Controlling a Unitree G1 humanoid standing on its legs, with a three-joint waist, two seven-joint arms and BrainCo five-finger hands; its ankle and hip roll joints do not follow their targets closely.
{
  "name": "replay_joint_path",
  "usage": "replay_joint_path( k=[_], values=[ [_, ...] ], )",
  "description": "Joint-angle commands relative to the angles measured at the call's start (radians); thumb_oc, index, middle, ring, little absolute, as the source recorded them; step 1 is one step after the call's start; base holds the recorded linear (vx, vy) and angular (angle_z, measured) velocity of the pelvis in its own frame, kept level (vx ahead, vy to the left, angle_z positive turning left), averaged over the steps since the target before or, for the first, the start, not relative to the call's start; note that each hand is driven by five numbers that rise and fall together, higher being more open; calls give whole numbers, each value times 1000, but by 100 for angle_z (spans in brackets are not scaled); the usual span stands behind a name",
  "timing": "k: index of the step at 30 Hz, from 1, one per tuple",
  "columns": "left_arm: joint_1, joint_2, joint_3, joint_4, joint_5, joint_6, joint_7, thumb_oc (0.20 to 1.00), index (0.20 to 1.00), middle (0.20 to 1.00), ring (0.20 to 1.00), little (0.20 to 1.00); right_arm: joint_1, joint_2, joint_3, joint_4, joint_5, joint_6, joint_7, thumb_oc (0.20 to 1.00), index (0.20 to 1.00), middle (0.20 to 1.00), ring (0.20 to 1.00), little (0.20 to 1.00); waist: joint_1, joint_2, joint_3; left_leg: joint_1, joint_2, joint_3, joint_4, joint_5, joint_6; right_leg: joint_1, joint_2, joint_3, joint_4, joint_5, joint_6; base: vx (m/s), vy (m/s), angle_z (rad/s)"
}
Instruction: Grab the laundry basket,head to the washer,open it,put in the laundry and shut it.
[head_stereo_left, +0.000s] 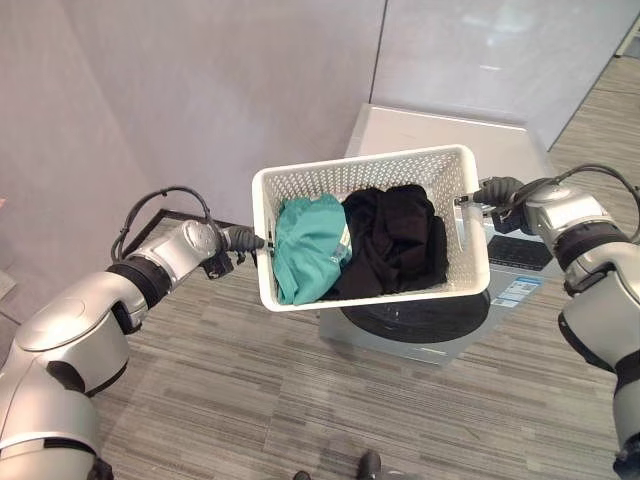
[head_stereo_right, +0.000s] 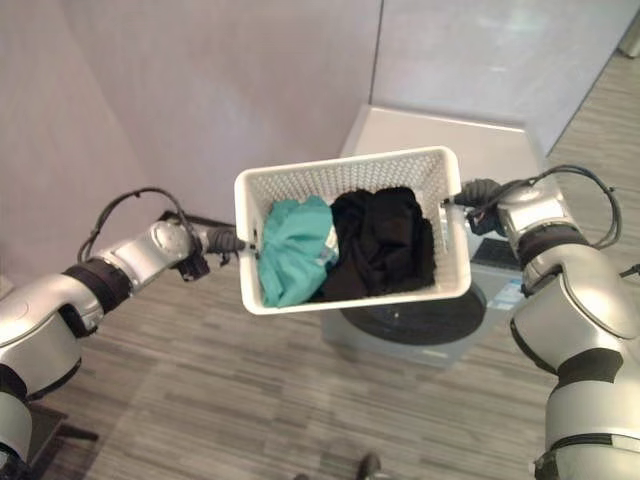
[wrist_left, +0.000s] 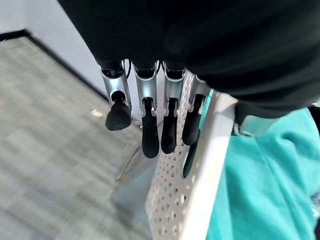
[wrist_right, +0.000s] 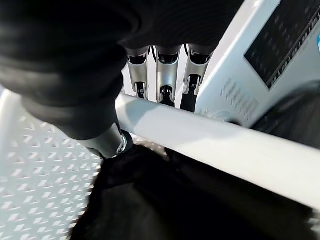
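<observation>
We hold the white laundry basket (head_stereo_left: 370, 175) in the middle of the frame, just above the washer (head_stereo_left: 500, 135), whose dark round door (head_stereo_left: 425, 322) faces us from below the basket. Our left hand (wrist_left: 150, 130) hooks its fingers through the basket's left rim, thumb on the inner side. Our right hand (wrist_right: 162, 85) curls round the right rim. Inside lie a teal garment (head_stereo_left: 310, 245) and black clothes (head_stereo_left: 395, 240). To do this step well, we judge we should keep the basket level and set it down on top of the washer, clear of the door, before freeing a hand.
</observation>
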Motion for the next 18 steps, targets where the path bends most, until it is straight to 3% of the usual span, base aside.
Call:
replay_joint_path(
  k=[1,3,4,6,7,11,12,14,17,18],
  values=[
    [-162,-27,74,49,42,-84,17,200,200,200,200,200,-221,-25,-3,-20,24,-91,16,200,200,200,200,200,-17,-25,-38,63,8,-75,45,-31,-63,92,48,16,-208,218,38,219,-117,15],
    [-164,-31,75,61,40,-86,14,200,200,200,200,200,-228,-40,3,-12,21,-92,17,200,200,200,200,200,-20,-27,-50,76,18,-87,53,-25,-75,110,55,19,-208,210,30,354,-218,31],
    [-174,-41,65,68,38,-87,12,200,200,200,200,200,-229,-64,10,-7,22,-94,17,200,200,200,200,200,-28,-28,-67,73,44,-104,118,-17,-97,145,79,37,-211,185,5,357,-243,51],
    [-174,-41,65,68,38,-87,12,200,200,200,200,200,-229,-64,10,-7,22,-94,17,200,200,200,200,200,-29,-27,-67,73,44,-105,118,-17,-97,144,79,36,-211,185,5,238,-243,62],
    [-186,-32,64,48,14,-79,7,200,200,200,200,200,-252,-100,11,-19,54,-101,8,200,200,200,200,200,-33,-37,-62,-17,81,-104,406,68,-136,209,101,24,-202,140,-40,294,-405,54],
    [-206,-15,58,-12,-15,-75,9,200,200,200,200,200,-277,-127,12,-40,83,-105,7,200,200,200,200,200,-6,-41,-26,-132,51,-136,641,165,-133,257,119,36,-206,111,-76,116,-227,4],
    [-215,-10,55,-16,-40,-77,10,200,200,200,200,200,-275,-141,11,-46,96,-106,5,200,200,200,200,200,0,-45,-21,-169,57,-126,652,186,-125,269,119,40,-211,102,-79,83,-165,-19],
    [-224,-16,34,-13,-31,-74,3,200,200,200,200,200,-287,-163,26,-11,93,-100,-2,200,200,200,200,200,11,-52,-13,-232,69,-80,555,166,-113,291,107,41,-224,90,-75,119,-85,-8],
    [-216,-28,21,-28,-14,-90,3,200,200,200,200,200,-274,-165,26,20,60,-113,-4,200,200,200,200,200,35,-38,-9,-267,51,-40,285,139,-113,316,103,60,-237,79,-52,197,37,-4],
    [-208,-34,21,-27,-8,-96,6,200,200,200,200,200,-255,-155,19,24,48,-119,-4,200,200,200,200,200,51,-26,-6,-271,31,-51,178,173,-118,334,112,76,-245,72,-48,268,72,-18]
  ],
)
